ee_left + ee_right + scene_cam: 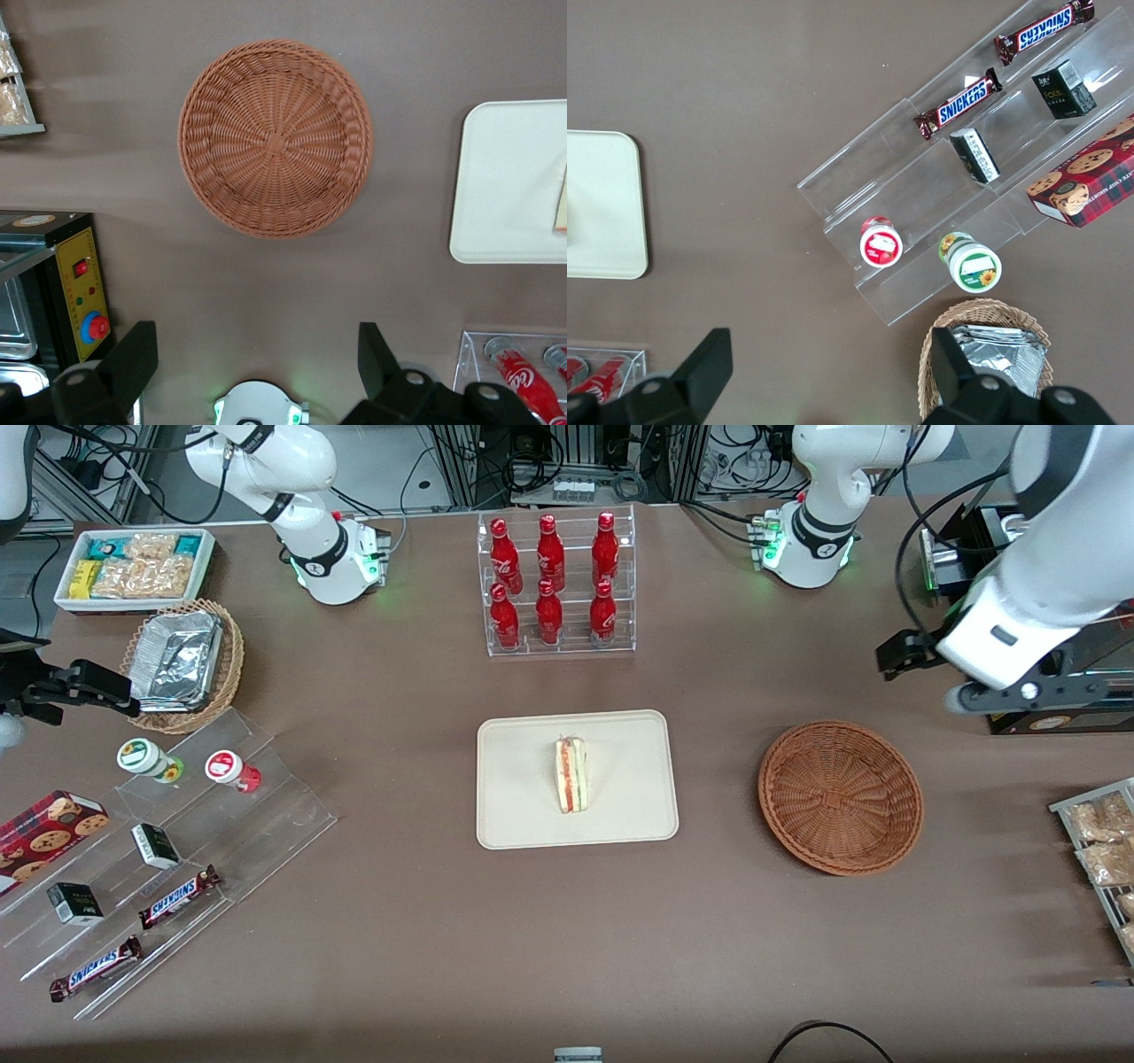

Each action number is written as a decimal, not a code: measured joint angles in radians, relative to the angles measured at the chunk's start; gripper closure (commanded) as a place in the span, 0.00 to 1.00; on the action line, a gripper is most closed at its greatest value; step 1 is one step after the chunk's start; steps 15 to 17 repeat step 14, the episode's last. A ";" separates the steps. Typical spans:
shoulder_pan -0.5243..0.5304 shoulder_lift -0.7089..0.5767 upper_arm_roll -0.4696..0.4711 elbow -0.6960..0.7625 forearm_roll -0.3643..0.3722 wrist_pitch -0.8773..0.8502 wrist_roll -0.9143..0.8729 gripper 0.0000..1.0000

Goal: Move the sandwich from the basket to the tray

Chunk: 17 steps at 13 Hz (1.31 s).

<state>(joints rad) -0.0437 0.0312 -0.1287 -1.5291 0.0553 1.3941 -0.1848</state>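
The sandwich (571,773) stands on its side in the middle of the cream tray (514,824), its red and green filling facing up. The round reddish-brown basket (840,797) sits beside the tray, toward the working arm's end, with nothing in it. My left gripper (899,655) hangs high above the table, farther from the front camera than the basket, open and holding nothing. The left wrist view looks down on the basket (275,137), the tray's edge (505,177) and a sliver of the sandwich (562,199), with the gripper (256,336) spread wide.
A clear rack of red bottles (556,584) stands farther from the front camera than the tray. A black appliance (75,292) and a wire rack of snack packets (1103,850) sit at the working arm's end. A clear stepped stand (168,850) and a foil-filled wicker basket (182,664) lie toward the parked arm's end.
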 measured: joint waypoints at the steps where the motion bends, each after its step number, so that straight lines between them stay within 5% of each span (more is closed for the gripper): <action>1: -0.002 -0.019 0.021 -0.019 -0.007 0.000 0.016 0.00; 17: -0.018 -0.064 0.090 -0.065 -0.027 0.085 0.030 0.00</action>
